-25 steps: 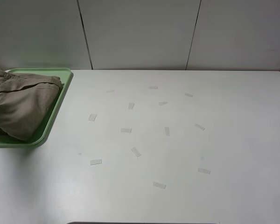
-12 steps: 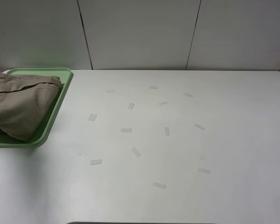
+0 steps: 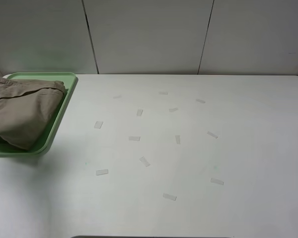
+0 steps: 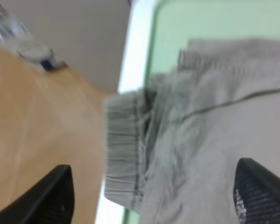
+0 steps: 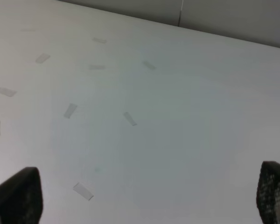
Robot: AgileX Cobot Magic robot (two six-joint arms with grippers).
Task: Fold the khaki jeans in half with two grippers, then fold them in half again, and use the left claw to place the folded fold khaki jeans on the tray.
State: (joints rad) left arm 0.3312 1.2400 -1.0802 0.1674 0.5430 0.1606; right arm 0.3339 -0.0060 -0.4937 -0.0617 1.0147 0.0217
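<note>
The khaki jeans lie under the left gripper, between its two black fingers and apart from them. They are folded into a soft tan bundle on the green tray, at the far left of the white table. The crinkly waistband hangs over the tray's edge. The left gripper is spread wide and holds nothing. The right gripper is wide apart too, above bare table with small tape bits.
</note>
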